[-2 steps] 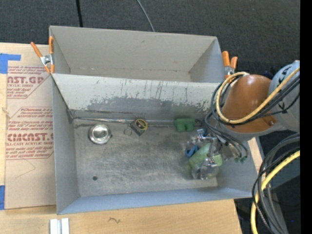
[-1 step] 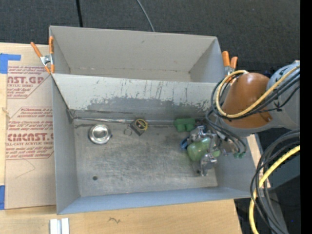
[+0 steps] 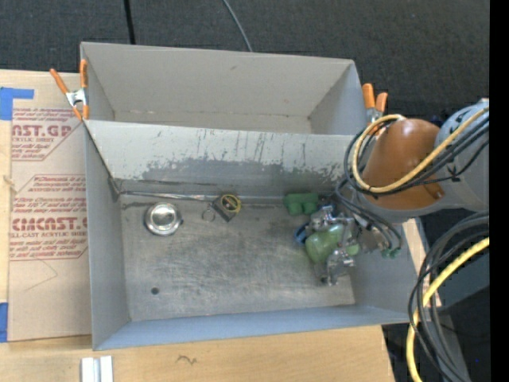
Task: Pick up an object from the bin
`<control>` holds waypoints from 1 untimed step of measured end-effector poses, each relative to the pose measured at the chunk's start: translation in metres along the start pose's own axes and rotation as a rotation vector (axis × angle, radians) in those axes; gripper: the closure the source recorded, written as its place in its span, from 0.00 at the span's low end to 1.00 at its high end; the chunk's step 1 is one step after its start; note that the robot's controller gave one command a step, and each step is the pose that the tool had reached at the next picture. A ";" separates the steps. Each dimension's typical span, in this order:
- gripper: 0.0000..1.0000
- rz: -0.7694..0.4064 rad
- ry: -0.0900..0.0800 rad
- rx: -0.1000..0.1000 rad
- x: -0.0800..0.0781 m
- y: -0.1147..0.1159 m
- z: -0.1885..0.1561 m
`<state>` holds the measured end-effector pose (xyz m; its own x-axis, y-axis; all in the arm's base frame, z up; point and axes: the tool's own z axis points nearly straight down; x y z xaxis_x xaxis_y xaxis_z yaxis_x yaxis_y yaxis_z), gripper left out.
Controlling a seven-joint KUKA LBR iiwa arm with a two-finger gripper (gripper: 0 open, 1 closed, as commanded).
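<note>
The grey metal bin (image 3: 103,237) has sloping walls and a flat floor, scuffed and scratched most heavily along the far wall. Dark floor (image 3: 318,14) lies beyond its far edge. Toward the bin's left edge sits a round, shiny silver metal cap (image 3: 162,219). Near the far edge, about midway across, lies a small yellow-and-black round thing (image 3: 229,205), and a dark green block (image 3: 301,204) rests further right. The arm, with its orange cover (image 3: 402,161) and looped cables, reaches over the right edge. The tool (image 3: 331,251) is low near the right edge, against a pale green rounded object (image 3: 318,247), with a small blue piece (image 3: 303,233) just beside it. I cannot tell how far open the tool is or whether it grips the object.
</note>
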<state>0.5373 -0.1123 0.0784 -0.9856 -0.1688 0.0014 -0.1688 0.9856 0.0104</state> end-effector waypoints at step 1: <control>1.00 -0.431 -0.006 0.015 -0.032 -0.042 -0.154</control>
